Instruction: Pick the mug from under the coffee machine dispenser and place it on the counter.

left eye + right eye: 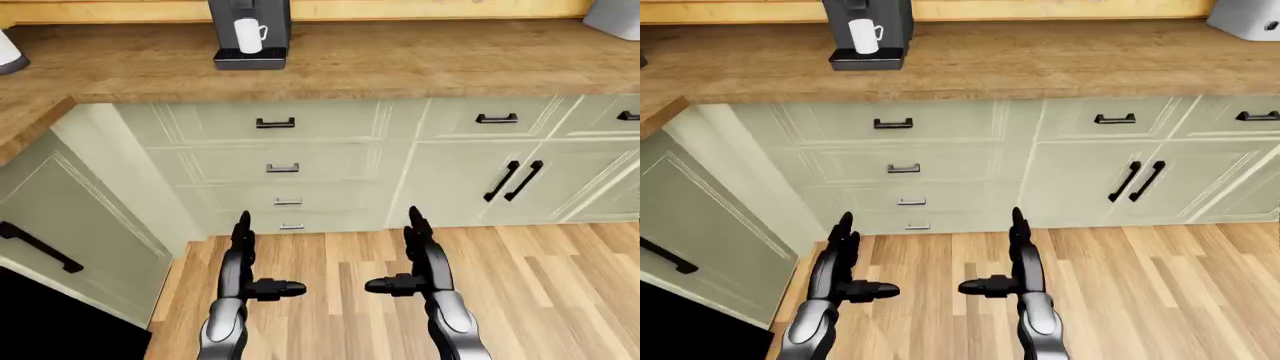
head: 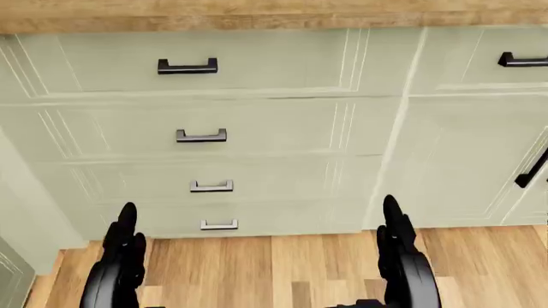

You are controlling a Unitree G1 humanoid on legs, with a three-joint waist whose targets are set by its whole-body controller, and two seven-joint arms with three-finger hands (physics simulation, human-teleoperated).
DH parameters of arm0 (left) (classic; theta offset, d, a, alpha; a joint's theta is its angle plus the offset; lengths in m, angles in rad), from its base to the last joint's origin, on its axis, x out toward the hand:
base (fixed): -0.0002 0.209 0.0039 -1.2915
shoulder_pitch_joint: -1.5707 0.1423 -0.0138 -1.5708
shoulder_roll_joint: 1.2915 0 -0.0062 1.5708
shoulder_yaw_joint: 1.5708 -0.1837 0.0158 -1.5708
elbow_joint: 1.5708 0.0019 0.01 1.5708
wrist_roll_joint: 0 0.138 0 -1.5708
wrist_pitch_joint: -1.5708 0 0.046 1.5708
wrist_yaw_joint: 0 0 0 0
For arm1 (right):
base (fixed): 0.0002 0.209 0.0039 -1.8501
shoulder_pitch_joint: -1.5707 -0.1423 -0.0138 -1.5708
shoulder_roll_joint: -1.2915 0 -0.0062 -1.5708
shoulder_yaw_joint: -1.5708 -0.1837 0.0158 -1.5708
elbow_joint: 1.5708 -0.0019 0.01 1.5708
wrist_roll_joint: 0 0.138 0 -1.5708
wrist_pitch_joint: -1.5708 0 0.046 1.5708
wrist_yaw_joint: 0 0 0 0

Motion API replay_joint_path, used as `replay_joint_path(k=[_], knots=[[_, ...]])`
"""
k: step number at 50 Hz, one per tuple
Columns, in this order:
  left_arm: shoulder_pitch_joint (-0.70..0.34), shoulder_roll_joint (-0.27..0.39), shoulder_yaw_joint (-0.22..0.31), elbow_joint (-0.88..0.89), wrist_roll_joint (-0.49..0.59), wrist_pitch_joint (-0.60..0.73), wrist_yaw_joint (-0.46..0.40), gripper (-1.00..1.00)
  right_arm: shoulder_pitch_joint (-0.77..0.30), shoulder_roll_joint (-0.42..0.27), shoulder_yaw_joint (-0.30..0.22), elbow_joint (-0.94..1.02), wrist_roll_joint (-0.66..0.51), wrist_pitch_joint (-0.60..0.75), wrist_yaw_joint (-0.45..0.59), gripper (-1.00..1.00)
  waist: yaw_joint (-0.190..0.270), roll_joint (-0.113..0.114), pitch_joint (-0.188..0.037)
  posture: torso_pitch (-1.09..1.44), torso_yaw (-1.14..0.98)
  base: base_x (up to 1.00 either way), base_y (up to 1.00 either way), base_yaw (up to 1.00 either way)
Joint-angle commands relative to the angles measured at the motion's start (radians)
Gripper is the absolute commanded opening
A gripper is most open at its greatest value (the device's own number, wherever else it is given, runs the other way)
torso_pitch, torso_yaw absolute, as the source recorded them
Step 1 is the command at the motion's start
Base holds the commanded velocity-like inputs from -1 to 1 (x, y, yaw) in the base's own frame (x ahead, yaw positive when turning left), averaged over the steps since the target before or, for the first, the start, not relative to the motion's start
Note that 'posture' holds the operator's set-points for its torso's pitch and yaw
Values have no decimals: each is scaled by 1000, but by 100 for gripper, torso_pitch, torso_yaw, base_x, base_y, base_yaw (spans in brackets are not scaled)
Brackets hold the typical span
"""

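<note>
— What fills the scene at this kitchen corner?

— A long wooden counter (image 1: pixel 400 64) over pale green cabinets, with the wood floor (image 1: pixel 540 285) below. The landmark is the coffee machine (image 1: pixel 250 34), standing on the counter at the top of the left-eye view. Directly beneath it runs a stack of drawers (image 1: pixel 285 165) with dark handles; to the machine's right, lower down, are cupboard doors (image 1: pixel 515 180).

— And the mug?

— The white mug (image 1: pixel 248 35) sits upright on the machine's drip tray, under the dispenser, handle turned to the right — untouched, by the look of it. Bare counter lies to the machine's right, a likely spot to set it down.

— Where are the hands?

— Both hang low, well below the machine and over the floor. The left hand (image 1: pixel 245 262) and the right hand (image 1: pixel 420 259) are empty, fingers straight and spread, thumbs pointing toward each other. That reads as a neutral carrying pose: the robot appears too far from the counter to reach, so the arms wait.

— What does the next move call for?

— Probably stepping closer, then raising one hand to the mug's side clear of the dispenser above it.
</note>
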Motion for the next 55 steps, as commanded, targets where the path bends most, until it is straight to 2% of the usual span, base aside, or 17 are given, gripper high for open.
replay_joint_path(k=[1, 3, 4, 5, 7, 8, 12, 22, 27, 31, 36, 45, 53, 54, 55], knots=[[-33, 3, 11, -110, -16, -51, 4, 100, -38, -8, -6, -95, 6, -54, 3, 100, -2, -8, -1, 0, 0, 0, 0, 0], [-36, 6, 14, -110, -19, -50, 3, 100, -43, -15, -7, -97, -8, -68, 6, 100, 8, -1, -63, 0, 0, 0, 0, 0], [-37, 7, 15, -110, -19, -51, 2, 100, -47, -16, -12, -106, -3, -58, 9, 100, 8, -1, -52, 0, 0, 0, 0, 0], [-36, 7, 14, -115, -20, -48, 1, 100, -52, -18, -17, -113, 1, -49, 12, 100, 7, -7, -16, 0, 0, 0, 0, 0], [-42, 10, 16, -141, -22, -25, -1, 100, -55, -22, -29, -143, 19, -27, 24, 100, 8, -8, -70, 0, 0, 0, 0, 0], [-42, 13, 11, -153, -19, -25, -11, 100, -58, -25, -32, -147, 17, -26, 26, 100, 8, -8, -76, 0, 0, 0, 0, 0], [-59, 17, 21, -195, -20, 12, -14, 100, -86, -38, -61, -184, 45, 27, 30, 100, 9, -7, -79, 0, 0, 0, 0, 0], [-125, 70, 116, -296, -47, 123, -5, 100, -157, -96, -136, -315, 63, 149, 42, 100, 8, -5, -90, 0, 0, 0, 0, 0], [-141, 82, 126, -366, -43, 170, 2, 100, -210, -139, -174, -381, 74, 216, 47, 100, 9, -5, -93, 0, 0, 0, 0, 0], [-186, 107, 168, -452, -85, 290, 15, 100, -245, -163, -201, -413, 87, 259, 51, 100, 9, -6, -88, 0, 0, 0, 0, 0], [-250, 150, 207, -532, -106, 375, 27, 100, -310, -207, -237, -487, 122, 353, 39, 100, 7, -6, -82, 0, 0, 0, 0, 0], [-320, 203, 244, -564, -137, 435, 46, 100, -388, -288, -293, -484, 171, 398, 30, 100, 8, -5, -73, 0, 0, 0, 0, 0], [-338, 225, 260, -583, -154, 464, 64, 100, -422, -334, -312, -474, 198, 409, 14, 100, 9, -8, -67, 0, 0, 0, 0, 0], [-341, 229, 266, -588, -158, 471, 65, 100, -424, -336, -313, -475, 201, 410, 14, 100, 8, -3, -86, 0, 0, 6, 0, 0], [-343, 233, 270, -591, -160, 474, 66, 100, -426, -339, -314, -475, 202, 411, 13, 100, 7, -1, -72, 0, 0, 11, 0, 0]])
